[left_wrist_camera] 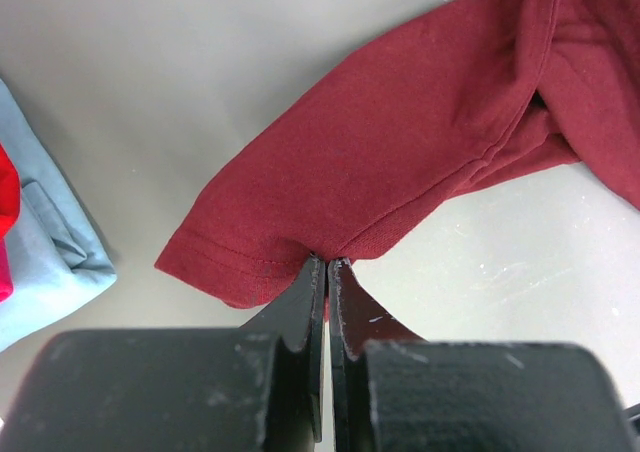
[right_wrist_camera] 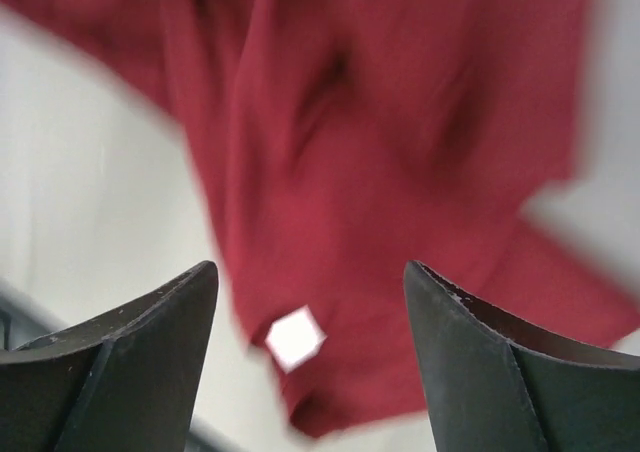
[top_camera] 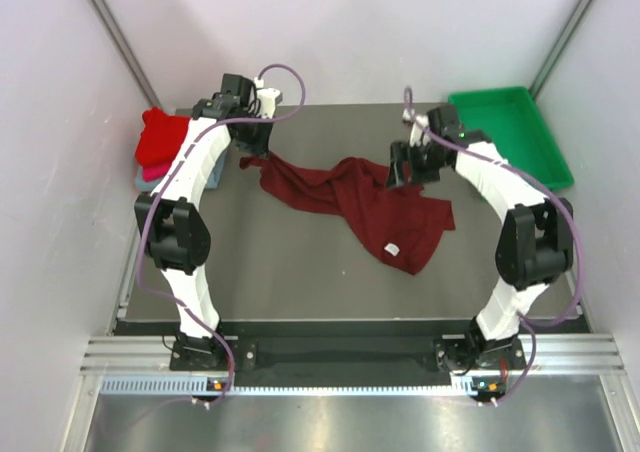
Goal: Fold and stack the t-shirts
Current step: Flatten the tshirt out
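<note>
From above, the green tray sits to the far right of the maroon shirt, past the right arm. The shirt sprawls crumpled across the middle of the table. To its left, against the wall, I see a folded pile: a red shirt over a pink shirt and a grey-blue shirt. Bare grey table shows between the maroon shirt and the arm bases. The left pincer is at the shirt's far-left tip and the right pincer is over its far edge. On the left wrist camera, the left pincer is clamped tight on the sleeve hem of the maroon shirt, and the grey-blue shirt lies well to the left of that sleeve. On the right wrist camera, which is blurred, the right pincer gapes wide with nothing in it, above the maroon shirt and its white label. It does not touch the cloth.
</note>
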Available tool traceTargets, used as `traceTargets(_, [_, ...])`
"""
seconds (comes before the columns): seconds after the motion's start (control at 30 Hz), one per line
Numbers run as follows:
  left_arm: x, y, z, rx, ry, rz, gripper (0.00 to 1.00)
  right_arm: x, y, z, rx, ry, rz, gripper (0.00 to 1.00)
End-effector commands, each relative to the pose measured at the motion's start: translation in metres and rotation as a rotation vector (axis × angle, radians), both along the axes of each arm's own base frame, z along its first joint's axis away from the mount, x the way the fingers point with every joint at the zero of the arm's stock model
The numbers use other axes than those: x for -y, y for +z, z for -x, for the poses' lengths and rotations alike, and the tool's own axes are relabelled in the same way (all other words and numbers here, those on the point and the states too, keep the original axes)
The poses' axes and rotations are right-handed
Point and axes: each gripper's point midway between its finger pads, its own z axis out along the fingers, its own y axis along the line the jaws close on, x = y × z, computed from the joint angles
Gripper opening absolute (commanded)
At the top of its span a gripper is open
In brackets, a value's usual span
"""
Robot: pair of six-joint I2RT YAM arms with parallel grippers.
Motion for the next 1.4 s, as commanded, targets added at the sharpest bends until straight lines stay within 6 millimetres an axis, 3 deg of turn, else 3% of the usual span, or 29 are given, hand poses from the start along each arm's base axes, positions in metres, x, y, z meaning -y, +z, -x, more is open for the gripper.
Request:
traceTargets(0.0, [0.002,0.028,-0.006,0.077,0.013,0.035,0.00,0.010,0.024,-0.058,0.143,-0.054,-0.004,0.75])
traceTargets(0.07, [0.000,0.028,-0.006,0.075,0.019,0.029,0.00,0.014,0.023,-0.069,0.149,-0.068,-0.006,0.74])
traceTargets(0.2, [-0.002,0.028,-0.006,0.074,0.031,0.020,0.00,0.015,-0.002,-0.079,0.121,-0.073,0.000,0.72])
traceTargets(0.43, [-0.005,0.025,-0.007,0.068,0.043,0.003,0.00,0.021,-0.015,-0.106,0.137,-0.064,0.034,0.65])
traceTargets(0.63, [-0.006,0.021,-0.008,0.059,0.049,0.004,0.00,0.050,-0.031,-0.118,0.156,-0.079,0.155,0.59])
traceTargets(0.97, [-0.003,0.020,-0.012,0.055,0.048,0.013,0.00,0.082,-0.042,-0.109,0.094,-0.175,0.117,0.55])
traceTargets(1.37, [-0.008,0.016,-0.007,0.046,0.057,-0.011,0.00,0.072,-0.073,-0.089,-0.044,-0.190,-0.008,0.49])
